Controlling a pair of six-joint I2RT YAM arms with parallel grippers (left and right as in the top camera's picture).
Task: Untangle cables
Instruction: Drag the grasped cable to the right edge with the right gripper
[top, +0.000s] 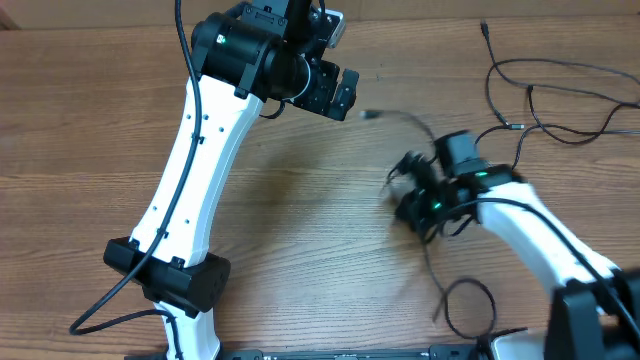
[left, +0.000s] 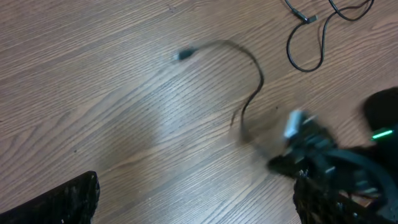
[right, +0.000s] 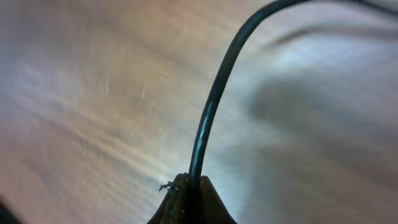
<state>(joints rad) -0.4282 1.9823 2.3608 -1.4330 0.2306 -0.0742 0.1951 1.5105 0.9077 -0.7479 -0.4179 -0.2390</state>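
Pinching 1 black cable (right: 211, 106), right gripper (right: 191, 196) clamped tight, left gripper (top: 345, 95) wide, empty

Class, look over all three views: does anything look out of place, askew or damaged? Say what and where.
Nothing looks damaged or spilled. The oddity is the mess itself: thin cables sprawl in crossing loops at the far right of the table, and one cable is pinched in the right pincer, blurred.
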